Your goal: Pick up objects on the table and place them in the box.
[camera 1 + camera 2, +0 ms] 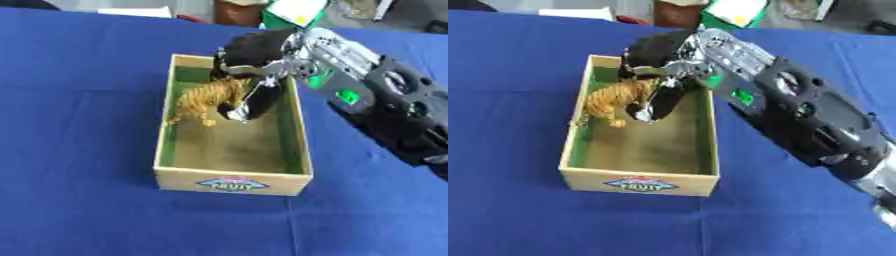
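An open wooden box [232, 183] with a green-lined inside stands on the blue table [79, 125]. A striped orange toy tiger [206, 98] hangs tilted inside the box's back left part, its tail by the left wall. My right hand [252, 55] reaches in from the upper right and sits over the back of the box. Its fingers [248, 106] curl down round the tiger's head end. The rest of the box floor is bare. My left hand shows in neither view.
My right forearm [807, 115] crosses the table to the right of the box. Past the far table edge lie a green and white thing [293, 12], a brown thing [675, 12] and a white sheet [136, 11].
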